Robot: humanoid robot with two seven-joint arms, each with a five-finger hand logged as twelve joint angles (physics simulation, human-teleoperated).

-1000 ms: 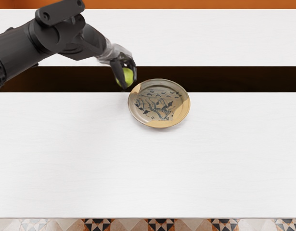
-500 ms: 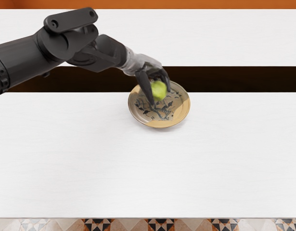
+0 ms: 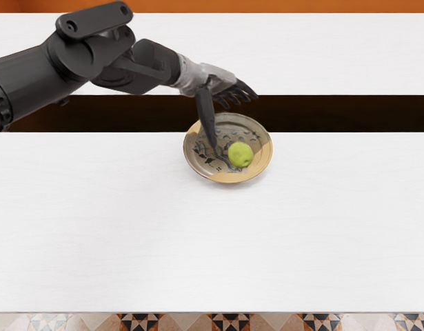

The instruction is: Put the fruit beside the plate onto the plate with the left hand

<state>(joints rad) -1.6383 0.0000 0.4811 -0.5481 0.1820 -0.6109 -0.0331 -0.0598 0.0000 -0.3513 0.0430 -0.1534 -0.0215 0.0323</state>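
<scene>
Dropped since half second ago: green fruit (image 3: 240, 154) was out of left hand (image 3: 220, 86) and lay on patterned plate (image 3: 261, 135), right of plate's centre. Hand had risen above plate's far-left rim, fingers (image 3: 240, 90) spread, gripping nothing; one dark digit pointed down over plate. Plate sat at far edge of white table (image 3: 198, 241), near its middle.

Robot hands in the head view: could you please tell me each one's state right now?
Left robot hand: open, fingers spread, holding nothing; the fruit lies on the plate.
Right robot hand: not in view.
</scene>
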